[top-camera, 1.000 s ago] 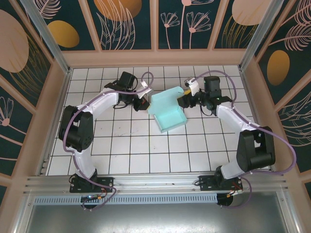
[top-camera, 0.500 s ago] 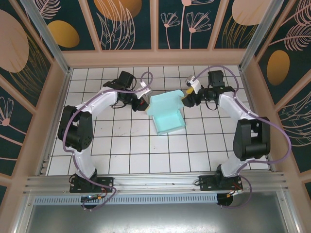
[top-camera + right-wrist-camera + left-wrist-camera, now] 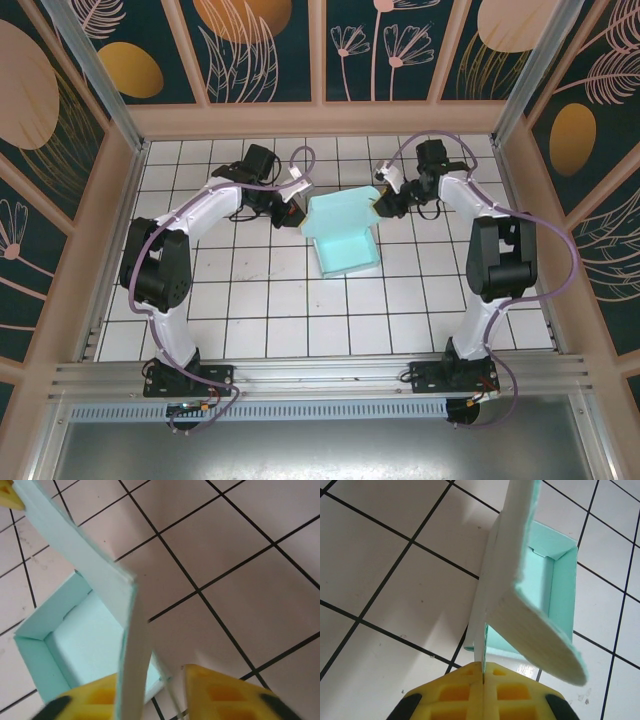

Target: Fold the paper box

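While the paper box point(image 3: 350, 250) sits at the far middle of the tiled worktop point(image 3: 300, 320) with its tray formed and its walls upright, its lid flap point(image 3: 343, 208) stands raised along the far side, not closed. The left fingers point(image 3: 455, 687) pinch that flap's left edge tight. The right fingers point(image 3: 225, 695) straddle its right edge with a gap on one side, not clamping. Judging by this, folding the lid down and tucking it in remains.

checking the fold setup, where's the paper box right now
In the top view, the paper box sits on the far middle of the tiled table, between the left tool and right tool.
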Motion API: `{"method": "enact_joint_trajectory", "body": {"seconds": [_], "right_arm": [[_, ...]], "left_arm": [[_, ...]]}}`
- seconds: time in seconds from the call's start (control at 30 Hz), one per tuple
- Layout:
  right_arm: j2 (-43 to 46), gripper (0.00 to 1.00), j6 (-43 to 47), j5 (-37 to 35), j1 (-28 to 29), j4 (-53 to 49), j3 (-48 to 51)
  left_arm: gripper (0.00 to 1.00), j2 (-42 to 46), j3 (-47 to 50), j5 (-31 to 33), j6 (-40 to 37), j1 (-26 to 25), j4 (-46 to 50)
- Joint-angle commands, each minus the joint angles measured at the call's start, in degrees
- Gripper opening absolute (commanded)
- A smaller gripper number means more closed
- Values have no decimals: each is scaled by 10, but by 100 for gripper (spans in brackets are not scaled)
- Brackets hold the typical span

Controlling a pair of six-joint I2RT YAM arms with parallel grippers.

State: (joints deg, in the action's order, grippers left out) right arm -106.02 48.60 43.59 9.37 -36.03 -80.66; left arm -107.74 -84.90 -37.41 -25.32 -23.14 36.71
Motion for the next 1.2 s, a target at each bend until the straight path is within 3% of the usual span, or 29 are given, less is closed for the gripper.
{"method": "enact_joint_trajectory", "body": {"seconds": [0.0,0.2,0.4,0.53,0.57,0.6,0.63,0.7,0.77,0.8,1.0,1.17], "right_arm": [[-7,3,9,12,9,-32,-24],[2,0,-4,1,12,-27,-24],[31,14,-29,-14,17,22,8],[26,12,-30,-20,17,11,3],[24,15,-33,-21,17,12,3],[24,28,-36,-22,17,16,4],[26,31,-41,-25,17,22,7],[28,24,-47,-26,17,30,8],[29,3,-51,-26,17,31,6],[31,0,-54,-27,17,34,6],[61,0,-134,-73,25,108,32],[125,0,-283,-167,56,237,103]], "left_arm": [[0,-14,-19,-7,-13,5,12],[0,-22,-28,-6,-9,5,12],[0,-24,-31,-6,-8,5,12],[0,-24,-32,-8,-8,5,12],[0,-24,-32,-9,-7,5,12],[0,-25,-33,-8,-7,5,12],[0,-25,-32,-9,-6,5,12],[0,-25,-32,-9,-6,5,11],[0,-24,-31,-7,-5,5,10],[0,-25,-31,-8,-4,5,9],[0,-17,-23,-2,20,5,-18],[0,11,12,25,121,5,-139]]}}
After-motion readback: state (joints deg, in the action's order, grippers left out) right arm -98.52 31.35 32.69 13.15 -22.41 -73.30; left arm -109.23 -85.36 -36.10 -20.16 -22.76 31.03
